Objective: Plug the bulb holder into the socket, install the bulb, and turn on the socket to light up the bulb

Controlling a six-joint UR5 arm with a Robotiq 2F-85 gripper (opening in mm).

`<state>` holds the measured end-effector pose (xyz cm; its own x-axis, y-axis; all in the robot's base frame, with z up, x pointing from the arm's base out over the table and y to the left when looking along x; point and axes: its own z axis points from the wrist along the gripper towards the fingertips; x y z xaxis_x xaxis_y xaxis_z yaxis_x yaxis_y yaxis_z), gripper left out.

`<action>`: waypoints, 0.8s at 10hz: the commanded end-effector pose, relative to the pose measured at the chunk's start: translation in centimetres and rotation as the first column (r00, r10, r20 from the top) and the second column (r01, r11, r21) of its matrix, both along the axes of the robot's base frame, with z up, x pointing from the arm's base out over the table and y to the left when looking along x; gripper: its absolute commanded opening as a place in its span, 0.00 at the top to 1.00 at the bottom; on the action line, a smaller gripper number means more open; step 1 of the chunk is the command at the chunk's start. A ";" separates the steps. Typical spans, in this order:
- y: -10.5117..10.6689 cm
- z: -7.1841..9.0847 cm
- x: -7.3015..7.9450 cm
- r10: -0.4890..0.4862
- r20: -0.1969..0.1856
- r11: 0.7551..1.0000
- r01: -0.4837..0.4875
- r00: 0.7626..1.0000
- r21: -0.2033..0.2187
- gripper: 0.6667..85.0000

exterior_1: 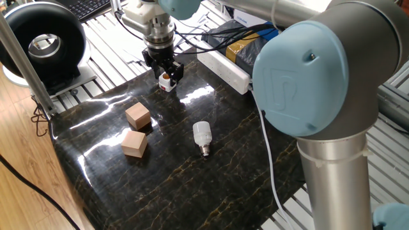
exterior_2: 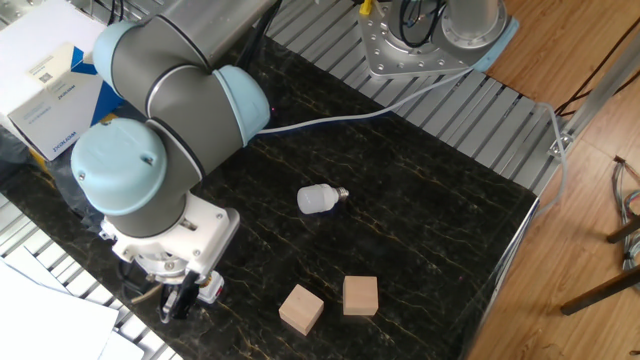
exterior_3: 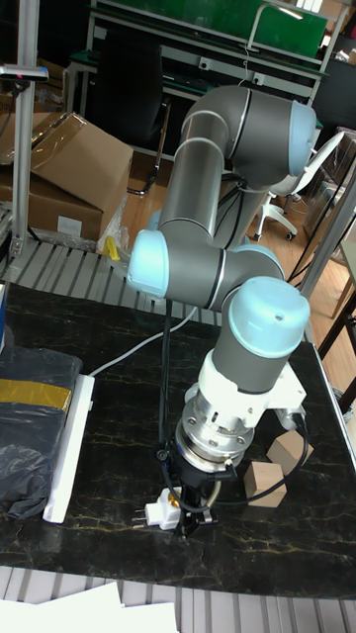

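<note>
The bulb holder (exterior_1: 167,81), a small white cube with an orange-brown opening, rests on the dark table near its far edge. My gripper (exterior_1: 165,71) is lowered over it, open, with a black finger on each side. The other fixed view has the gripper (exterior_2: 181,300) at the bottom left, with the holder (exterior_2: 209,289) beside its fingers. In the tall view the holder (exterior_3: 159,512) shows its prongs pointing left, away from the gripper (exterior_3: 194,514). The bulb (exterior_1: 202,137) lies on its side mid-table. The socket (exterior_1: 223,69) is a white strip along the table's far side.
Two tan wooden cubes (exterior_1: 137,115) (exterior_1: 134,143) sit left of the bulb. A dark wrapped box with yellow tape (exterior_1: 246,51) lies behind the socket. The socket's white cable (exterior_1: 268,147) runs down the table's right side. A black round device (exterior_1: 45,45) stands off the table.
</note>
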<state>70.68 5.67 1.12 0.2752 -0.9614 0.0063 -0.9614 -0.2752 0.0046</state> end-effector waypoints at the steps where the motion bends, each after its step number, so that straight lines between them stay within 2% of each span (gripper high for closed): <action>1: 0.0 -0.1 0.1 0.019 0.012 1.000 -0.020 1.000 0.023 0.36; 8: -0.2 -0.6 0.0 0.000 0.004 1.000 0.000 1.000 -0.014 0.38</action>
<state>70.64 5.34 0.62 0.2871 -0.9578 0.0176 -0.9579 -0.2871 0.0002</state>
